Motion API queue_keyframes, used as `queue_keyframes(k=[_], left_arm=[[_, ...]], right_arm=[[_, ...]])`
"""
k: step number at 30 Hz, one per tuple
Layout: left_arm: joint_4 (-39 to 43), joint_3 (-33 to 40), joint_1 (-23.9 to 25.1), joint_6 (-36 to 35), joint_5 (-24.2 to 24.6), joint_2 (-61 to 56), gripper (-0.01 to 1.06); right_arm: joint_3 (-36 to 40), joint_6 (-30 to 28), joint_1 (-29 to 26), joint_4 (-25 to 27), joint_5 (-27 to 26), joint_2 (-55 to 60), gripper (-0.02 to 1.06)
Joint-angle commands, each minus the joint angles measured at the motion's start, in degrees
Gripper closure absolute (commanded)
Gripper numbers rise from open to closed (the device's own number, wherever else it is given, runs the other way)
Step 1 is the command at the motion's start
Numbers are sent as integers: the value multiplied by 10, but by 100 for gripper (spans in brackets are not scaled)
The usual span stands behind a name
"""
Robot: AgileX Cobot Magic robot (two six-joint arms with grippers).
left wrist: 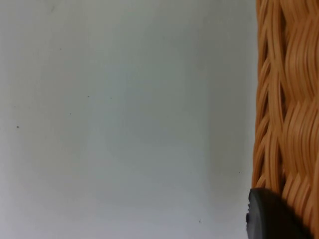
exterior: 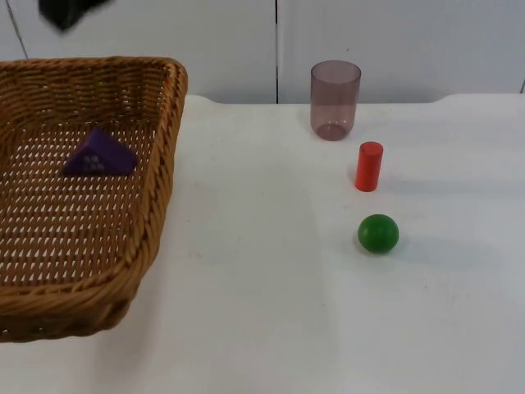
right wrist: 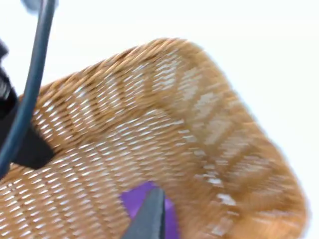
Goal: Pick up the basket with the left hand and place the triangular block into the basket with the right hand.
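**A:** Start at the fingers. What does the left gripper (left wrist: 273, 215) have?

**B:** It is clamped on the basket (exterior: 90, 205). In the left wrist view its black fingertip lies against the outside of the woven wall, with bare white table (exterior: 271, 312) beside it. From the top camera the basket looks held up off the table, with a dark shadow under its near corner.

**A:** And the right gripper (right wrist: 147, 219)?

**B:** It hangs over the inside of the basket, directly above the purple block. Whether it is open or closed I cannot tell. It carries nothing that I can see.

**A:** So where is the triangular block (exterior: 100, 154)?

**B:** It is lying on the basket's woven floor, towards the far half, away from the side walls, with nothing touching it. It is purple, and there is just one.

**A:** Count the rest for me.

**B:** There is one basket and one block in it. Three loose things stand on the table to the right, well apart from the basket:
- One translucent purplish cup (exterior: 335, 100) stands upright near the grey partition wall (exterior: 394, 41).
- One red cylinder (exterior: 369, 166) stands upright, just in front of the cup.
- One green ball (exterior: 378, 233) lies nearer again, apart from the cylinder.

**A:** Anything else?

**B:** One black arm part (exterior: 70, 10) shows above the basket's far rim. I can't tell which arm it belongs to.
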Motion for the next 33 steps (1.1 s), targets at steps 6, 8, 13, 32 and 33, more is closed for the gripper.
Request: queue_keyframes(k=[6,8,13,32,33], left_arm=[[-19,1,1,-1,3,-9,105],[-19,1,1,-1,3,-9,105],[-20,1,1,-1,3,-9,105],[-88,1,-136,-1,-156,104,105],[-90,1,-150,-1,-182,126,105]], right_arm=[[17,33,3,-39,73,-94,21],[59,38,3,-42,69,-126,21],[175,52,3,-44,29,-206,21],[500,128,3,-39,-69,-529,21],[510,134,3,-39,-73,-548,21]])
